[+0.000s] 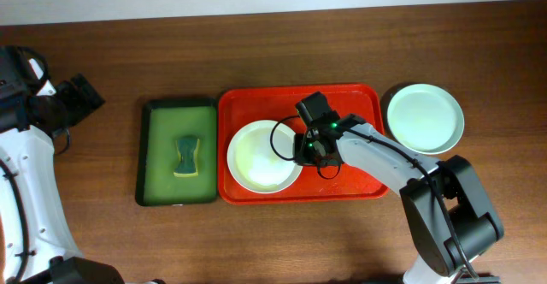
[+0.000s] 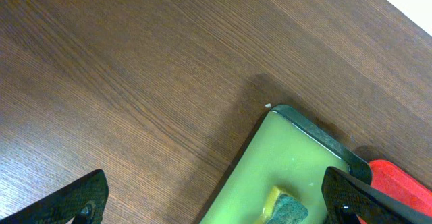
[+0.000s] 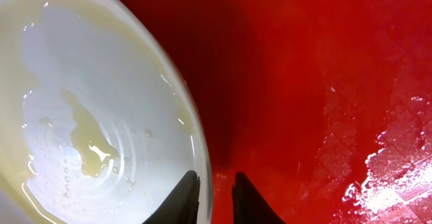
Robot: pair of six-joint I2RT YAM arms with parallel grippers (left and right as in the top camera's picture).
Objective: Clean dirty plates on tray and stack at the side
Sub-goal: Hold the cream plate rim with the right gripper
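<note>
A cream-white plate (image 1: 263, 156) lies on the left half of the red tray (image 1: 299, 93). In the right wrist view this plate (image 3: 88, 89) carries a wet yellowish smear (image 3: 84, 143). My right gripper (image 1: 309, 150) sits at the plate's right edge. Its jaws (image 3: 216, 187) stand a little apart astride the rim, one fingertip (image 3: 187, 193) over the plate and the other over the tray floor (image 3: 304, 82), with a gap showing. A pale blue-green plate (image 1: 425, 117) rests on the table just right of the tray. My left gripper (image 2: 216, 207) hangs wide open and holds nothing.
A green tray (image 1: 158, 147) with a dark rim lies left of the red tray and holds a yellow-and-green sponge (image 1: 186, 156). The left wrist view shows this green tray's corner (image 2: 283, 150) and the sponge (image 2: 287, 207). The left arm (image 1: 73, 100) is at the table's far left.
</note>
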